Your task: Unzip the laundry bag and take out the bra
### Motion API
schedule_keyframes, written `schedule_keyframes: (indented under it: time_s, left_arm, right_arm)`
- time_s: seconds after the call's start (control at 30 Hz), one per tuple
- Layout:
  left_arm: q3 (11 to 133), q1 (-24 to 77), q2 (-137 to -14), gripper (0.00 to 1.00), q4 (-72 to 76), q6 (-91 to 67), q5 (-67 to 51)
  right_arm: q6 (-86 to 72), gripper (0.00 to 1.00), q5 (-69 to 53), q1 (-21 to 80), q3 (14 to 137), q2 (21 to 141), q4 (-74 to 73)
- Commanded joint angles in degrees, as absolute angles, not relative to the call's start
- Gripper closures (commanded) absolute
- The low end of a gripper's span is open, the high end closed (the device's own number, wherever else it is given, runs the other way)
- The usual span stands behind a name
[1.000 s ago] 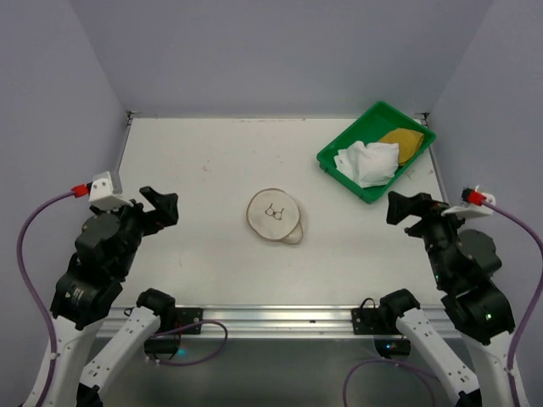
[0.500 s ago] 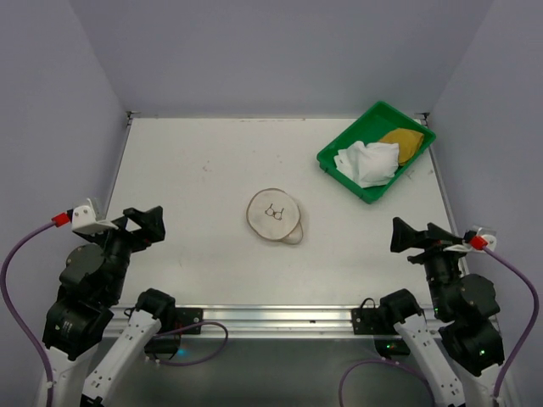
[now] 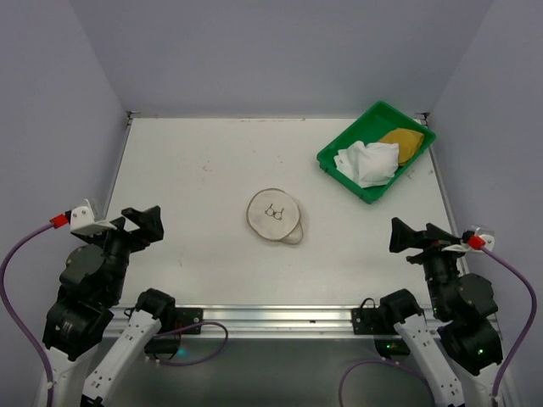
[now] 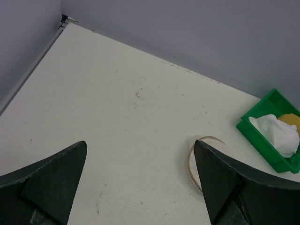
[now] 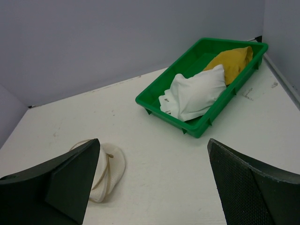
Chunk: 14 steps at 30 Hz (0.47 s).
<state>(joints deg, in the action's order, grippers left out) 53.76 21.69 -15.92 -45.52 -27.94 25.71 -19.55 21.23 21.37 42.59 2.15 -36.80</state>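
two tools, left (image 3: pixel 141 221) and right (image 3: pixel 413 233), hang released with jaws spread wide over the near left and near right of the worktop (image 3: pixel 195 161), touching nothing. laundry bag (image 3: pixel 273 214) lies flat about mid-worktop, bra drawing facing up, well apart from both tools. cloth (image 3: pixel 371 161) sits bunched inside the green tray (image 3: pixel 349 131) at the far right corner, white fabric nearer the bag, mustard fabric behind it.

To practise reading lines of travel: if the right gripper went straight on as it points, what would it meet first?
Probably the bare table, between the laundry bag and the green tray; depth is unclear.
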Motion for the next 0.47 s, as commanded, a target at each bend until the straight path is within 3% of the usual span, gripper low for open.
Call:
schedule_keyframes:
  time_s: [0.0,0.43]
  left_arm:
    - [53.61,21.27,-17.31,0.00,-44.82,-28.48,26.98]
    - [53.26,21.27,-18.54,0.00,-44.56,-29.09,27.16]
  right_arm:
    - [-18.98,0.01,20.30,21.44,42.01,2.02,-35.07]
    - [-19.07,0.01,20.30,21.36,42.19,2.29,-34.98]
